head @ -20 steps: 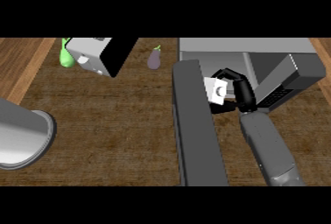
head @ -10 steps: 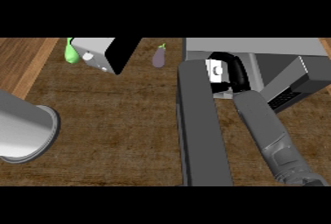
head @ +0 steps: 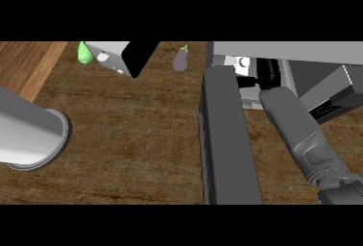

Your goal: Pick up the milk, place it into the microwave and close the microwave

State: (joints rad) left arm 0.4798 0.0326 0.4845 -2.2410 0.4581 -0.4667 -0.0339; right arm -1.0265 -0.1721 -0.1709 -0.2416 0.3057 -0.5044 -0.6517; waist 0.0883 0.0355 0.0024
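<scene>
- At the left edge of the frame, a wide grey cylinder, the left forearm [head: 25,132], comes in at mid-height and ends in a round rim over the brown wooden counter top [head: 135,144]; the left hand itself does not show in this view.
- In the upper left corner, a strip of lighter, orange-brown wood [head: 32,65] runs slanted beside the darker counter surface.
- Near the top edge, left of centre, a small bright green object [head: 84,54] lies just beside a pale grey box with a black side panel [head: 117,57]; what either of them is I cannot tell.
- Right of that box, apart from it, a small purple eggplant with a green tip [head: 181,60] rests on the counter near the top edge.
- Just right of centre, the long dark grey microwave door [head: 227,144] stands open, seen edge-on as a tall bar running from the upper middle down to the lower edge of the frame.
- In the upper right, the grey microwave body [head: 312,60] fills the corner; its pale inner cavity shows just right of the door's top end.
- Inside that cavity, the white milk carton [head: 239,61] shows in part, at the top of the frame, touching the black right hand [head: 268,72]; the fingers are curled round the carton, clamped on it.
- The grey right forearm [head: 297,129] slants from the lower right corner up to that hand, lying between the open door and the microwave's dark front panel [head: 333,103].
</scene>
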